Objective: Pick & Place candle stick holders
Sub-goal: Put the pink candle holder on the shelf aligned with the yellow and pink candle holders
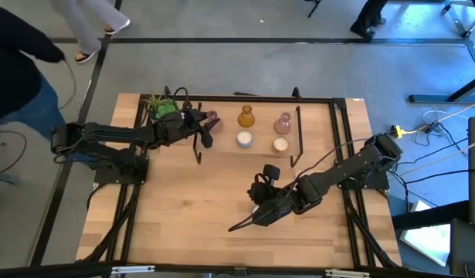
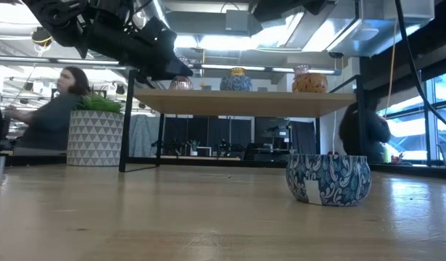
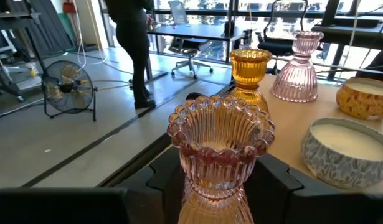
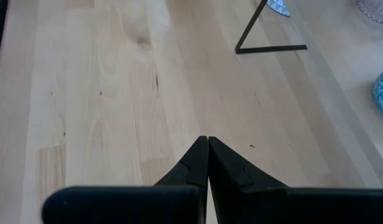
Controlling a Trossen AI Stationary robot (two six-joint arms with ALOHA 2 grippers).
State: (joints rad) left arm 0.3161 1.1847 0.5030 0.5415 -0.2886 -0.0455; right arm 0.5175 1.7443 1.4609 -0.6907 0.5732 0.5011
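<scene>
On my feed: left claw (image 1: 207, 123) part open around the ribbed pink glass candle stick holder (image 3: 220, 146) at the raised wooden shelf's (image 2: 244, 101) left end, beside the amber glass holder (image 1: 246, 117). Second pink glass holder (image 1: 283, 123) further along the shelf. Right claw (image 4: 207, 144) pinched together, empty, above the bare worktop (image 1: 191, 216).
</scene>
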